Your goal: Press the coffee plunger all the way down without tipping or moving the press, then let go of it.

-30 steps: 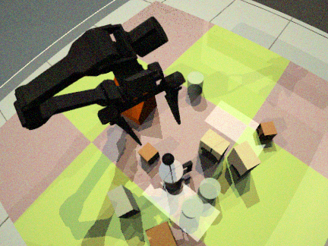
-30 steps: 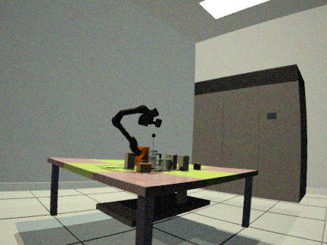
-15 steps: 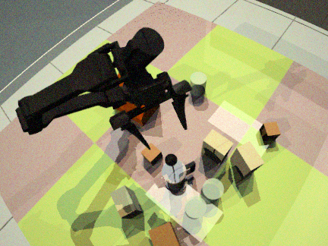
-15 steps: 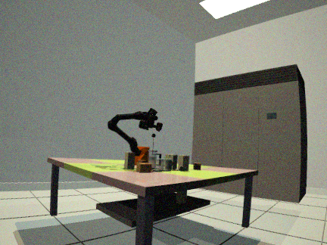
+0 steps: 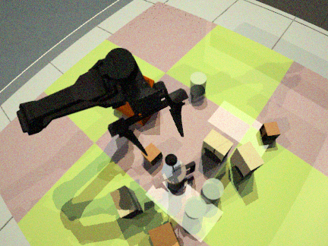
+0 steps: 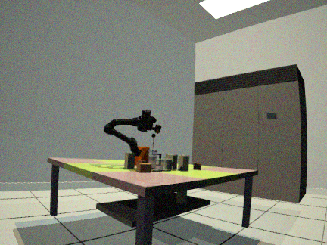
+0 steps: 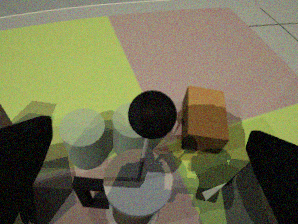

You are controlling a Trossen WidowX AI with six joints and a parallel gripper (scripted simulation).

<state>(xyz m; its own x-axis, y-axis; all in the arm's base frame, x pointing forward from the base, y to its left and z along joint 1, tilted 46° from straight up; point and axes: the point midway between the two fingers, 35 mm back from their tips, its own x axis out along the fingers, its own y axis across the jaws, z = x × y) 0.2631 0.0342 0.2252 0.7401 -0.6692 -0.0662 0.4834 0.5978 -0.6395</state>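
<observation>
Wrist view puts the plunger knob (image 7: 152, 113) right between your two dark fingers, which stand spread wide with nothing between them. From the top, your gripper (image 5: 161, 130) hangs above the table (image 5: 49, 152), just up and to the left of the coffee press (image 5: 174, 175). That press stands upright, its plunger still raised. You see an orange-topped block (image 5: 152, 152) just left of it and pale cylinders (image 5: 212, 189) on its near side.

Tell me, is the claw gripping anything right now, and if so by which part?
Nothing is held. The claw is wide open above the coffee press, its fingers apart on either side of the plunger knob, not touching it.
</observation>
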